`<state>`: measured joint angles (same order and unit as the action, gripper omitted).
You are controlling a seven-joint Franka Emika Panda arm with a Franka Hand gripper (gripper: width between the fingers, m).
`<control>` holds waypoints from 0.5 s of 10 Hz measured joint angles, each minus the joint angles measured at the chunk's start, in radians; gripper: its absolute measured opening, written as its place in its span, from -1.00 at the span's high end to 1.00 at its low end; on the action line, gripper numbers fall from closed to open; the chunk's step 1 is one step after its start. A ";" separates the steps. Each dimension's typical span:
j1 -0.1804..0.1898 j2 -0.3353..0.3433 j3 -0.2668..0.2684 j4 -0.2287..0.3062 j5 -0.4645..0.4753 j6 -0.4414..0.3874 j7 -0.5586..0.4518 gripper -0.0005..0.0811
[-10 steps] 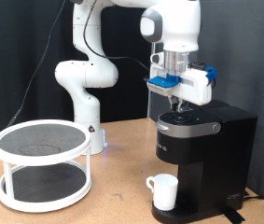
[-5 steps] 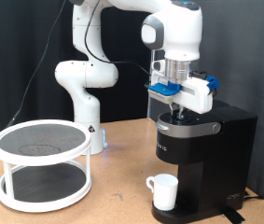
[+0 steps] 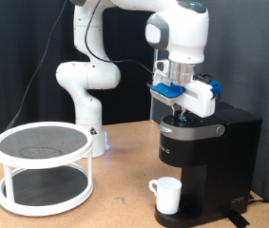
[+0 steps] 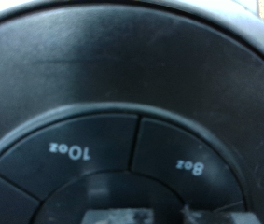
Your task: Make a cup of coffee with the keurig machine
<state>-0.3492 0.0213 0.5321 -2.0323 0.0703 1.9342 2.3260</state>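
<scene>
With the cup (image 3: 166, 195) already standing on the drip base of the keurig machine (image 3: 205, 161) near the surface's right edge, the fingers (image 3: 181, 111), whose state I could not tell, pressed down at the 10oz and 8oz buttons, so brewing looked imminent.

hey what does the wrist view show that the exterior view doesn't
Only the wrist view shows the button labels up close: 10oz and 8oz on the machine's round top panel. Only the exterior view shows the white cup on the drip base, the two-tier round rack, and the gripper down at the lid. Both show the keurig machine.
</scene>
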 joint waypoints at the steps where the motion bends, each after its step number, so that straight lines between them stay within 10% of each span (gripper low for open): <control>1: 0.000 0.000 0.000 0.000 0.000 0.004 0.000 0.99; 5: 0.000 -0.011 0.000 -0.033 0.056 0.135 -0.039 0.99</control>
<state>-0.3497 0.0101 0.5321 -2.0648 0.1264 2.0687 2.2875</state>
